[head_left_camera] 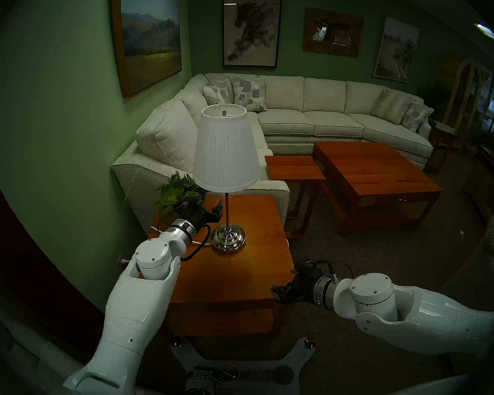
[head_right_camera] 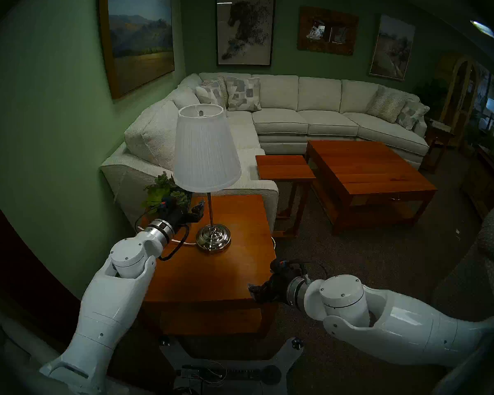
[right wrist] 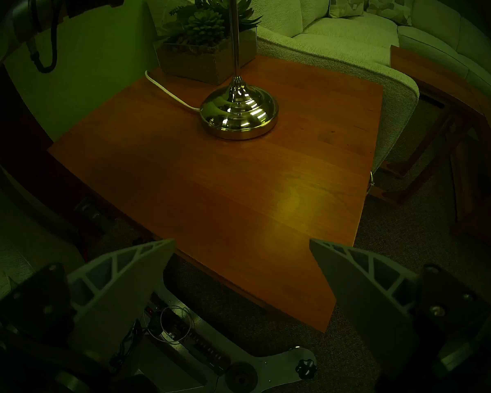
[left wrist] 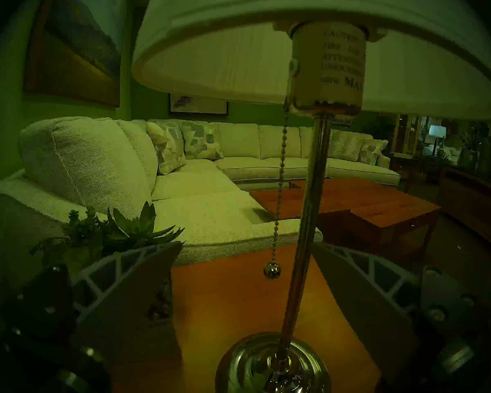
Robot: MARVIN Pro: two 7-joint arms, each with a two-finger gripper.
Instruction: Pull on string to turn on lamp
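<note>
Two spread fingers of the left claw (left wrist: pixel 243 243) sit low in the frame, holding nothing, and the string (left wrist: pixel 279 185) hangs straight down mid-frame beside the lamp (left wrist: pixel 309 213) pole, while the right claw (head_left_camera: pixel 283 289) waits farther off.

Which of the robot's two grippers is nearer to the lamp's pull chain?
Left. The left gripper is open just short of the pull chain, under the lamp shade. The right gripper hangs open off the side table's near right corner.
</note>
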